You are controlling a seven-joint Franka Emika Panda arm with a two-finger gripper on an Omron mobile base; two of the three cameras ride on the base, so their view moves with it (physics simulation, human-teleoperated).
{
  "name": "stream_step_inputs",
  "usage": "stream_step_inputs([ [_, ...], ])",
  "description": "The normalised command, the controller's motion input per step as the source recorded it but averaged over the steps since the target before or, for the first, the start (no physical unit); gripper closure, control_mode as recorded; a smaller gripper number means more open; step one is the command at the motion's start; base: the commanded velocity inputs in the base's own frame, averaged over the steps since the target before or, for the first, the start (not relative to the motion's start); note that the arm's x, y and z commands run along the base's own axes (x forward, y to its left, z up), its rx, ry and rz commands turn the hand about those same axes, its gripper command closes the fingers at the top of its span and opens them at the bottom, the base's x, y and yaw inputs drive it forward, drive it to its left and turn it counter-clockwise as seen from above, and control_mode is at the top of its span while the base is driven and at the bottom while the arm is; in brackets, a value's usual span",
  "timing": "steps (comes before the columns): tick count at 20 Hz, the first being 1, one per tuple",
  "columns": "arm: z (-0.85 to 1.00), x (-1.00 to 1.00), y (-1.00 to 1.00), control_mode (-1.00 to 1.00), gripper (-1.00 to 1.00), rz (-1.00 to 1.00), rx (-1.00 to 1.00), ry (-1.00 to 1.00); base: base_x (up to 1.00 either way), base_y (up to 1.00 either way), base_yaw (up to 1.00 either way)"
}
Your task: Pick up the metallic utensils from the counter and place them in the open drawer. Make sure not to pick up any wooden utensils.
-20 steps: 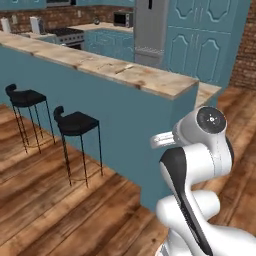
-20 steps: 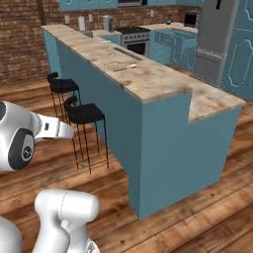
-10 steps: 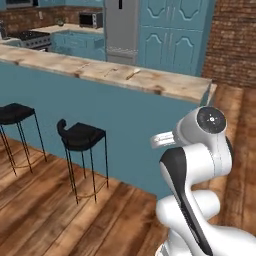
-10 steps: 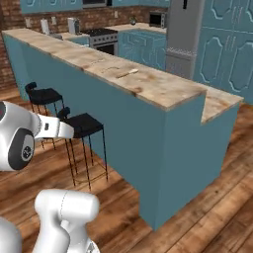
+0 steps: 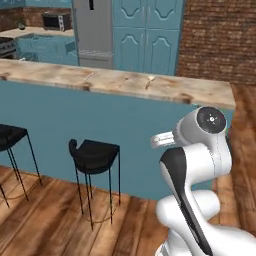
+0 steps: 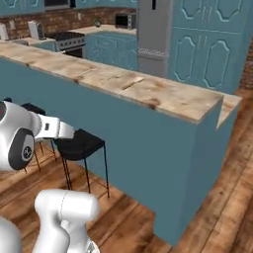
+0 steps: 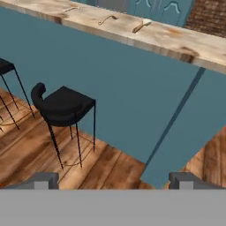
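Observation:
The counter [image 5: 200,92] [image 6: 173,99] [image 7: 190,44] is a tan marbled slab on a teal base, stretching across ahead of me. Small utensils lie along its top: a pale tan one [image 7: 141,25] [image 5: 150,81] [image 6: 131,83], a thin curved one [image 7: 107,19] [image 5: 125,80] and a further one [image 7: 70,9] [image 5: 87,77]. They are too small to tell metallic from wooden. My gripper [image 7: 114,182] is open and holds nothing, well short of the counter and below its top, facing the teal side. The open drawer is behind the counter, left of the fridge.
A black bar stool [image 5: 95,150] [image 6: 79,143] [image 7: 64,106] stands against the counter's near side, with another [image 5: 7,137] [image 7: 4,66] to its left. Behind the counter are a grey fridge [image 5: 92,30] [image 6: 153,29] and teal cabinets [image 5: 147,35]. Wooden floor [image 7: 110,163] lies in front.
The background has slid left in both base views, so the base has moved; the counter's right end now sits further right in the left view. The gripper has stayed open.

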Motion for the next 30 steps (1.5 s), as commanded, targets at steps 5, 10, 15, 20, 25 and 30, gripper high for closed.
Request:
stream_step_inputs([
  [5, 0.0, 0.0, 0.0, 1.0, -1.0, 0.0, 0.0, 0.0, 0.19, 1.0, -0.34],
  [10, 0.0, 0.0, 0.0, 1.0, -1.0, 0.0, 0.0, 0.0, 0.03, 1.0, -0.32],
  [15, 0.0, 0.0, 0.0, 1.0, -1.0, 0.0, 0.0, 0.0, 0.13, 0.99, -0.31],
  [20, 0.0, 0.0, 0.0, 1.0, -1.0, 0.0, 0.0, 0.0, 0.44, 0.72, -0.19],
  [25, 0.0, 0.0, 0.0, 1.0, -1.0, 0.0, 0.0, 0.0, 0.31, 0.48, -0.17],
  [30, 0.0, 0.0, 0.0, 1.0, -1.0, 0.0, 0.0, 0.0, 0.43, 0.44, -0.2],
])
